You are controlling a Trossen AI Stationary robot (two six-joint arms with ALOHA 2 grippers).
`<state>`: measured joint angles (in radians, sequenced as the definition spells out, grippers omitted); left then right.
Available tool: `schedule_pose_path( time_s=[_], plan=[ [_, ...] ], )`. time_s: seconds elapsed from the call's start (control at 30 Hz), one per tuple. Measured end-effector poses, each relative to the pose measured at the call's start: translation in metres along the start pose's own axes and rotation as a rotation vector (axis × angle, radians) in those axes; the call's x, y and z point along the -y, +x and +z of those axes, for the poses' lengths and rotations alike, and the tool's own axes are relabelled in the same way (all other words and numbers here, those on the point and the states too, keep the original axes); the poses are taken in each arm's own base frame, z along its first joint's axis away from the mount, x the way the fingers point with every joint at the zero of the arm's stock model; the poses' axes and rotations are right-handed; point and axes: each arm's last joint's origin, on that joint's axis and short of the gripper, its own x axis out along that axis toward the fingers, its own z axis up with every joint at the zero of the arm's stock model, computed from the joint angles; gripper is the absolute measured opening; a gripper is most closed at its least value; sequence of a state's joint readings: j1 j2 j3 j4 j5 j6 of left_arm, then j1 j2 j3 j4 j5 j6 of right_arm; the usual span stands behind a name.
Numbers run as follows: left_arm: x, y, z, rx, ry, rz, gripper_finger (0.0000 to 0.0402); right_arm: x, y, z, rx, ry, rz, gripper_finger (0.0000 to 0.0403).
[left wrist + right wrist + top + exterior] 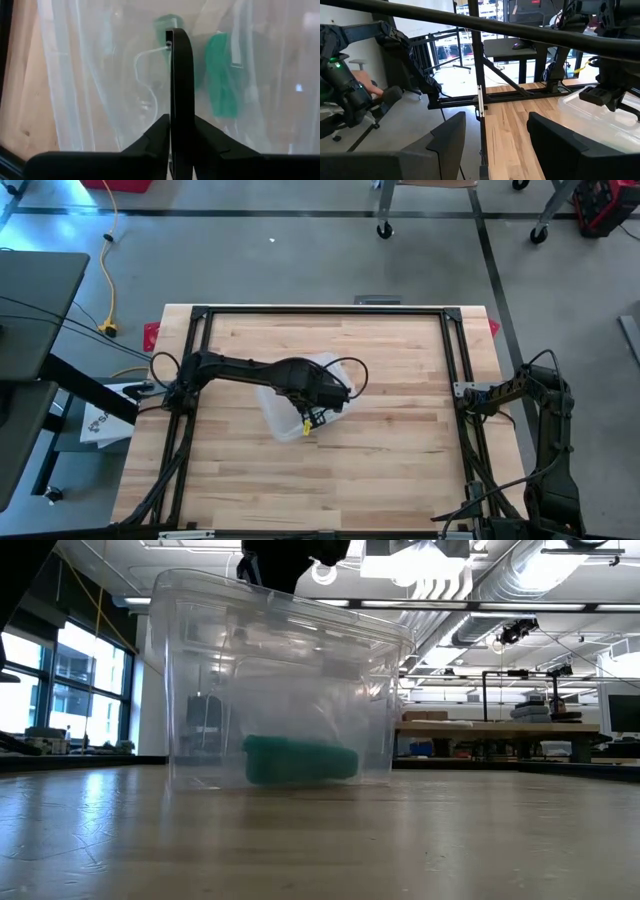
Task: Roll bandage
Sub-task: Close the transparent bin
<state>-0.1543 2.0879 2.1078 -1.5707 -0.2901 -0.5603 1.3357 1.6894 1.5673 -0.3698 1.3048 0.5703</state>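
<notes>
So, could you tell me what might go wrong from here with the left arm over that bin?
The green bandage roll lies deep in the clear plastic bin, so the left gripper, nearly shut above it, may strike the wall or rim. The light bin could slide or tip on the wooden table.

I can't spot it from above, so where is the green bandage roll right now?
The green bandage roll lies on the floor of the clear plastic bin near the table's middle, directly beneath the left gripper.

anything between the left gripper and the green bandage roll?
Yes, the clear plastic bin's wall. In the left wrist view the left gripper sits over the clear bin, and the green bandage shows through the plastic. The low view shows the roll inside the bin.
</notes>
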Motion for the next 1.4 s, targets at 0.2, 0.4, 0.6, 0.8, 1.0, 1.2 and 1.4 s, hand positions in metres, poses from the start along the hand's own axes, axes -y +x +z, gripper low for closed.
schedule_pose_path(
  time_s=[0.2, 0.4, 0.6, 0.8, 1.0, 1.2, 1.4],
  plan=[
    [-0.004, -0.01, -0.004, 0.022, -0.005, -0.016, 0.011, 0.0, 0.0, 0.0, 0.0, 0.0, 0.0, 0.0206],
    [-0.008, -0.034, -0.016, 0.062, -0.03, -0.071, 0.0145, 0.0, 0.0, 0.0, -0.003, 0.006, 0.005, 0.0206],
    [-0.014, -0.05, -0.034, 0.099, -0.068, -0.074, 0.0118, -0.001, 0.0, -0.001, -0.019, 0.008, 0.029, 0.0206],
    [-0.024, -0.021, -0.07, -0.022, -0.122, 0.025, 0.008, -0.001, 0.0, -0.001, -0.026, 0.016, 0.039, 0.0206],
    [-0.04, 0.01, -0.11, -0.174, -0.153, 0.094, 0.006, -0.001, 0.0, -0.001, -0.022, -0.002, 0.034, 0.0206],
    [-0.051, -0.012, -0.119, -0.086, -0.208, 0.044, 0.005, 0.0, 0.004, 0.0, -0.019, -0.024, 0.021, 0.0206],
    [-0.05, -0.035, -0.117, 0.082, -0.235, -0.063, 0.0048, -0.001, 0.011, -0.009, -0.033, -0.063, 0.009, 0.0206]
  ],
)
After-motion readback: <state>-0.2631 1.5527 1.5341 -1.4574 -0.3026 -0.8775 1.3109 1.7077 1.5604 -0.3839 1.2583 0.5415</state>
